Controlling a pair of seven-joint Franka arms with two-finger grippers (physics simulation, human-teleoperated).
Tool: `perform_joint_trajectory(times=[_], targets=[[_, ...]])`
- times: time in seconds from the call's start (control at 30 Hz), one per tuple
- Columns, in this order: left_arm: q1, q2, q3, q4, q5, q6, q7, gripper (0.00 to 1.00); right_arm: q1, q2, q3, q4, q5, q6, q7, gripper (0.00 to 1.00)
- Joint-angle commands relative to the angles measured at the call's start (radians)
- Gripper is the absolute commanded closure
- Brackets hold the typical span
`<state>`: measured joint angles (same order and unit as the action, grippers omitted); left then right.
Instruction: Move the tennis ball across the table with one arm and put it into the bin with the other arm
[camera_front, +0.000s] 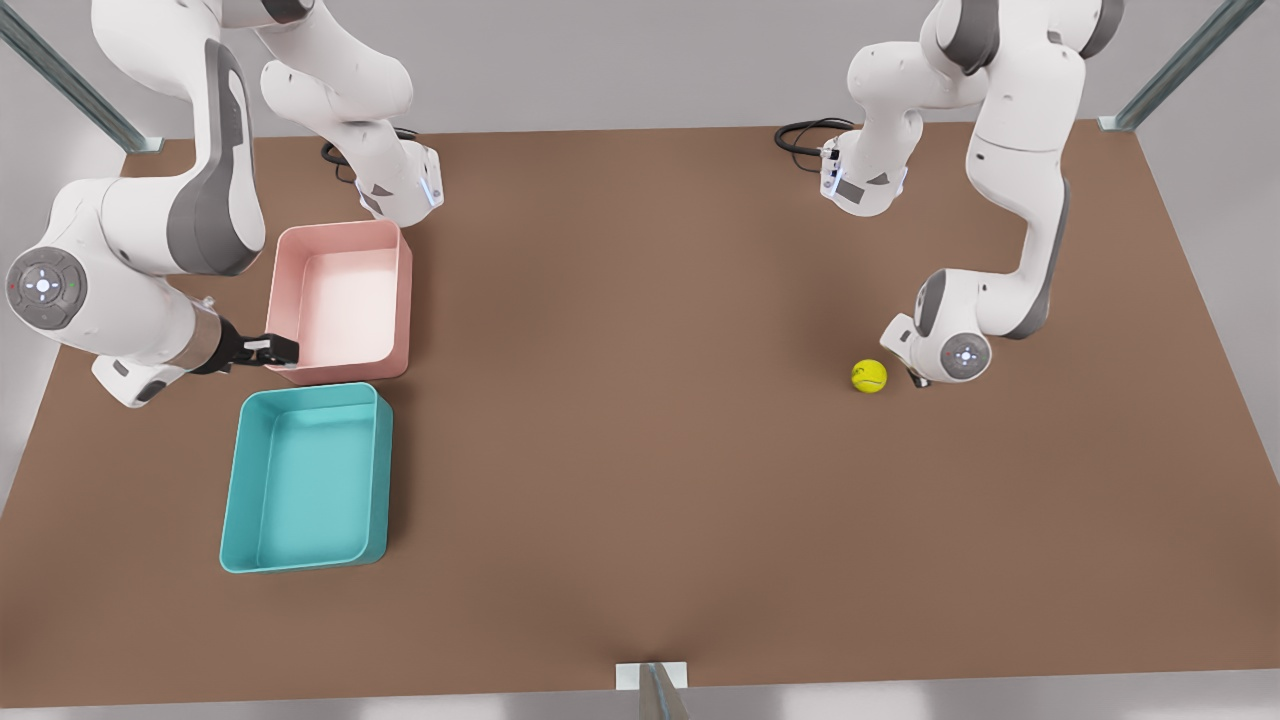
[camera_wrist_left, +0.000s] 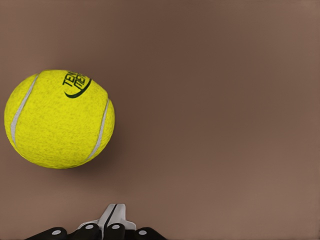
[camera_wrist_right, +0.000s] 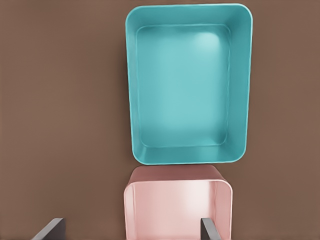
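While the tennis ball (camera_front: 869, 376) rests on the brown table (camera_front: 640, 420) toward the front view's right, it lies free of any grasp, just beside the left gripper (camera_front: 917, 381) and apart from its fingertips. In the left wrist view the ball (camera_wrist_left: 59, 119) sits ahead of the fingers and off to one side of their line, its white seam and a dark printed logo facing the camera. The left gripper's fingers (camera_wrist_left: 116, 216) are pressed together with nothing between them; their tips point at bare tabletop.

The right gripper (camera_front: 283, 350) hangs at the front view's left, its dark fingers reaching over the near corner of the pink tray (camera_front: 342, 300). In the right wrist view the two fingers (camera_wrist_right: 49, 229) stand spread wide and hold nothing, with the pink tray (camera_wrist_right: 178, 209) lying between and slightly beyond them. The teal bin (camera_wrist_right: 188, 85) lies farther out past the fingertips, just beyond the pink tray, the two trays nearly touching end to end.

In the front view the teal bin (camera_front: 306, 478) sits on the table just beside the right gripper's fingers, its low walls upright and its floor bare. The ball is well apart from the bin, across the table's width.
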<state>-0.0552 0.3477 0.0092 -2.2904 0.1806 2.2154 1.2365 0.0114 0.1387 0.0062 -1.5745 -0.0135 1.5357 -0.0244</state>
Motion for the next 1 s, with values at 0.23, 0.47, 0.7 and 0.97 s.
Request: perform_joint_trajectory(times=[0.23, 0.47, 0.7, 0.97], targets=[[-0.025, 0.014, -0.011, 0.003, 0.002, 0.017, 0.023, 0.79, -0.005, 0.005, -0.003, 0.028, -0.02, -0.025, -0.015, 0.0], [-0.025, 0.01, -0.011, 0.012, 0.007, 0.079, 0.281, 0.79, -0.004, 0.005, -0.002, 0.03, -0.02, -0.028, -0.015, 0.0], [-0.034, 0.014, -0.011, 0.012, 0.046, 0.096, 0.284, 0.79, -0.001, 0.012, 0.001, 0.03, -0.02, -0.028, -0.014, 0.0], [-0.223, 0.007, -0.083, 0.197, -0.447, -0.095, -0.678, 0.79, 0.001, 0.013, 0.003, 0.03, -0.022, -0.029, -0.014, 0.0]])
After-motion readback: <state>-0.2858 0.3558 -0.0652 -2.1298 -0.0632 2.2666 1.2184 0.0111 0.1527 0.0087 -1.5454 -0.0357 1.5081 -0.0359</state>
